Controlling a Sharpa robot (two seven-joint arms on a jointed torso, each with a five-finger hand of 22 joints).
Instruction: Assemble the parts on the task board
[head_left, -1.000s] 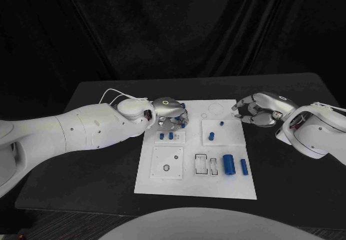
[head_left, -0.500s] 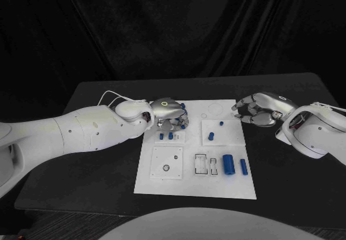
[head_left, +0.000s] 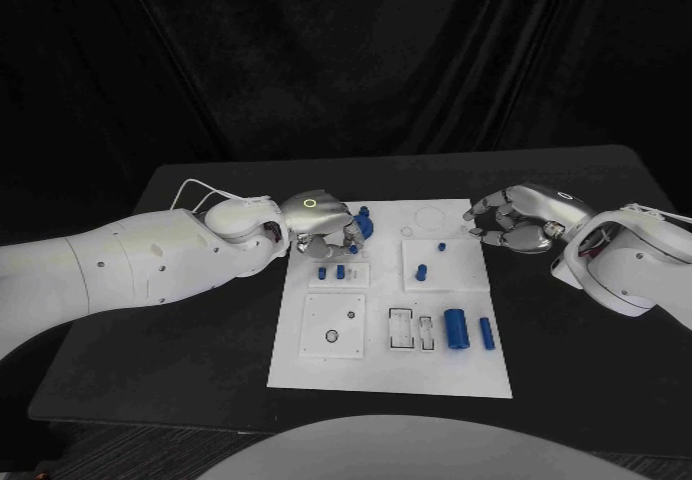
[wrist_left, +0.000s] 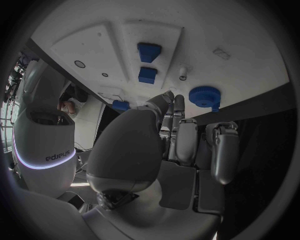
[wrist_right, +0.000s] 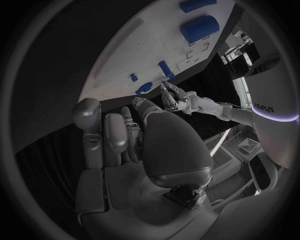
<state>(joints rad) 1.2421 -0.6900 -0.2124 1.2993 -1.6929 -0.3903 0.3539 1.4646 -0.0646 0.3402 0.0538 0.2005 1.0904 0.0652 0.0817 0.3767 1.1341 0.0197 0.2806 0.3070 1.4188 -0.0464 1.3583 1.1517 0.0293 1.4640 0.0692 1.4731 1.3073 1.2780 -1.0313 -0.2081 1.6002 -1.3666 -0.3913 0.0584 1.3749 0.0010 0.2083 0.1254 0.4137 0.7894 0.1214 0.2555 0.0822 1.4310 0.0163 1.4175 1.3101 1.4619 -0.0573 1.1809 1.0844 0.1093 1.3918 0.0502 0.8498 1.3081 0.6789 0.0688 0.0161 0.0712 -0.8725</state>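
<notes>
We note the task board (head_left: 389, 375), a white plate at frame centre, carrying blue parts: a knurled cap (wrist_left: 204, 96) at its upper-left edge, two pegs (head_left: 332, 271), two cylinders (head_left: 457, 329) lower right. The left hand (head_left: 329, 228) hovers by the cap, holding a small blue part. The right hand (head_left: 515, 222) waits upper right, curled, empty
</notes>
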